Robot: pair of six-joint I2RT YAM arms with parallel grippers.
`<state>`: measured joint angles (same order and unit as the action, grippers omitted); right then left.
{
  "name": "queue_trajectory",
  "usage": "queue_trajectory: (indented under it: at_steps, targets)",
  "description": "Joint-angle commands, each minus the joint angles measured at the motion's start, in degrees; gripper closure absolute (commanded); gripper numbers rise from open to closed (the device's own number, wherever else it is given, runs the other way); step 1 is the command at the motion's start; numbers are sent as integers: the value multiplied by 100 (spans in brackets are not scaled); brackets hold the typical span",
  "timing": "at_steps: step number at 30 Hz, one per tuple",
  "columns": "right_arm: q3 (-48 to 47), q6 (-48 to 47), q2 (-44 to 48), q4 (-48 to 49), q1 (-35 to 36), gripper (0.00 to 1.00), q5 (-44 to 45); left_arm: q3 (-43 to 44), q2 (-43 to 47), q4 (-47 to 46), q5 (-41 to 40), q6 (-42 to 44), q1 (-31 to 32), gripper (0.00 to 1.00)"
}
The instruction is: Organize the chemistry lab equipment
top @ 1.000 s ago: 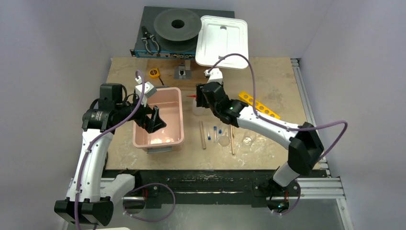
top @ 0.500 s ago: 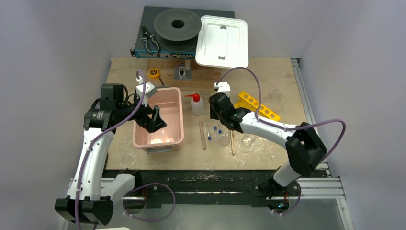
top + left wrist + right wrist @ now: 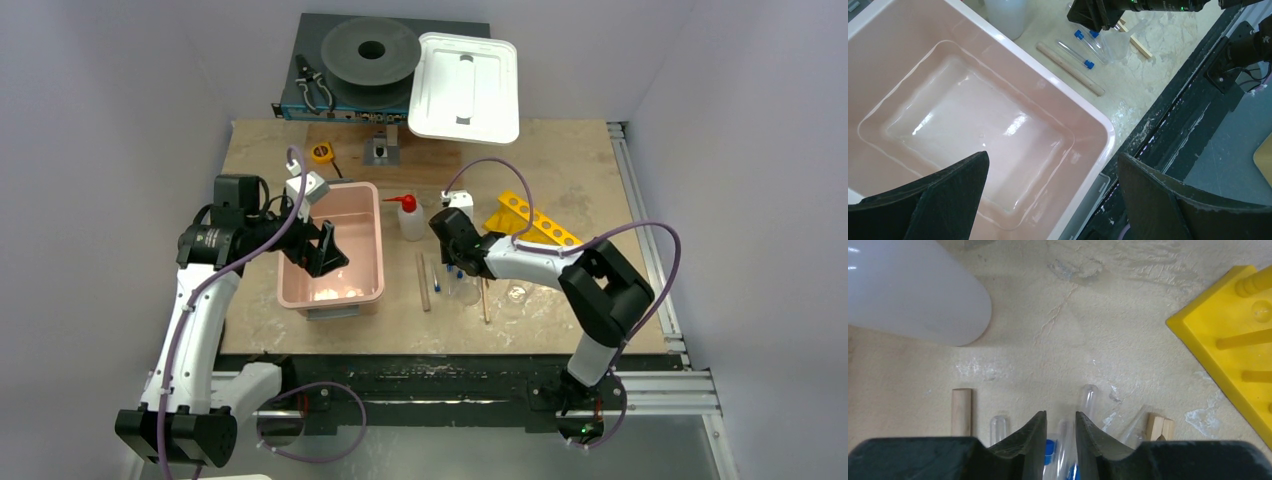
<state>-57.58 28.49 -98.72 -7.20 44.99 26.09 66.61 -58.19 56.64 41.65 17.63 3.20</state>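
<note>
My right gripper (image 3: 455,256) is down on the table over thin clear blue-capped tubes (image 3: 438,281). In the right wrist view its jaws (image 3: 1061,416) stand narrowly apart, not yet closed on one tube (image 3: 1063,437), with other tubes either side. The white squeeze bottle (image 3: 411,220) with red spout stands just left of it. Wooden sticks (image 3: 423,282) flank the tubes. The clear round dish (image 3: 466,293) and tiny glass (image 3: 517,293) lie nearby. The yellow holed rack (image 3: 535,222) lies to the right. My left gripper (image 3: 325,250) is open and empty over the pink bin (image 3: 378,240).
The pink bin (image 3: 963,115) holds nothing I can see. A white lid (image 3: 465,85), black spool (image 3: 370,50) and black pliers (image 3: 315,88) sit at the back. A yellow tape measure (image 3: 321,152) and a small grey block (image 3: 381,148) lie behind the bin.
My right gripper left the squeeze bottle standing, moved toward the near edge and came down over the tubes. The left arm has not moved.
</note>
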Motion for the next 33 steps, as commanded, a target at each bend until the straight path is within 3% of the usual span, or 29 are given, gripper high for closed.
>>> queue_trajectory:
  at_steps: [1, 6, 16, 27, 33]
  targets:
    - [86, 122, -41, 253, -52, 71, -104, -45, 0, -97, 33, 136, 23, 0]
    - [195, 201, -57, 237, -54, 71, -172, -25, -29, -107, 36, 128, 23, 0]
    - [617, 363, 223, 269, -59, 82, -151, 5, -53, -82, -15, 136, 23, 0]
    - [811, 437, 312, 329, -47, 78, -350, 45, -34, -36, -43, 180, 23, 0]
    - [668, 430, 425, 337, -39, 100, -465, 20, -10, 8, -13, 194, 23, 0]
